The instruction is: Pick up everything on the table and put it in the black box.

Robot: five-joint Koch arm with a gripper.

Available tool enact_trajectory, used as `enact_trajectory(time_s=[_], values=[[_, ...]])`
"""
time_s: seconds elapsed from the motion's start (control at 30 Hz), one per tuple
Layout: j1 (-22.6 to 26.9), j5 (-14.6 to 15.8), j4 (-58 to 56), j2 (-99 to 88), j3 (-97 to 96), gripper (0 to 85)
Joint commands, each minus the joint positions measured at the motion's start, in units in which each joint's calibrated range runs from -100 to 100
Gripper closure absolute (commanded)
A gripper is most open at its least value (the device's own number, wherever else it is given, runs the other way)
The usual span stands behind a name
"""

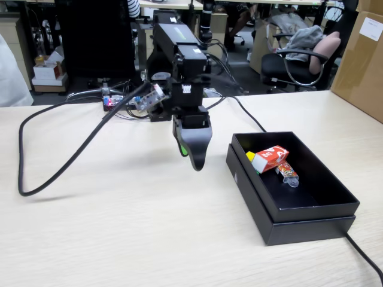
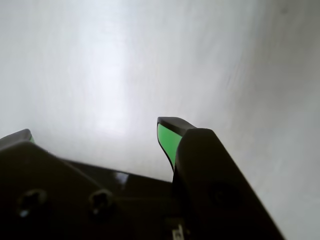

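A: Materials and shapes, fixed view?

B: The table (image 1: 119, 227) is a pale wood-grain laminate, smooth and matte. The black box (image 1: 311, 224) is shallow, rectangular matte card with a nested rim, lying right of centre. The gripper (image 1: 192, 158) is glossy black plastic, tapering to a rounded tip, with a green lining (image 1: 182, 147) along one edge.

A: Position of the task's things?

B: The red carton (image 1: 270, 158), oblong with white markings, lies tilted inside the box near its far left corner. The yellow cube (image 1: 250, 155) sits just beside it on the left, touching or nearly so. An orange packet (image 1: 287, 172) with a clear end lies just right of the carton.

A: What does the wrist view add?

B: It shows the gripper (image 2: 97, 131) from behind: two dark fingers stand well apart, released, each with a green inner face (image 2: 167, 140), and only blurred, bright tabletop (image 2: 125, 60) between them. Nothing is grasped. The box is outside this view.

A: And only in the fixed view?

B: The gripper hangs above the table, left of the box, apart from it. A thick black cable (image 1: 54, 161) loops across the tabletop.
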Motion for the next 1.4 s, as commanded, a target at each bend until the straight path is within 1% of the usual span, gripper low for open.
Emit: enact_trajectory(time_s=[0.0, 0.2, 0.37, 0.5, 0.6, 0.63, 0.8, 1.17, 1.37], values=[[0.0, -0.2, 7.7, -13.0, -5.2, 37.5], [0.8, -0.7, 16.2, -30.1, -24.0, 36.6], [1.7, 0.0, 18.4, -39.8, -37.3, 35.5], [1.2, -0.3, 29.4, -42.6, -49.1, 35.5], [0.9, -0.4, 31.4, -45.6, -55.0, 35.2], [1.2, -0.2, 33.2, -47.9, -58.8, 33.5], [1.0, -1.0, 46.9, -50.9, -69.0, 33.7], [0.9, -1.5, 62.4, -49.3, -82.1, 34.7], [0.7, -1.5, 62.7, -49.4, -82.4, 34.8]])
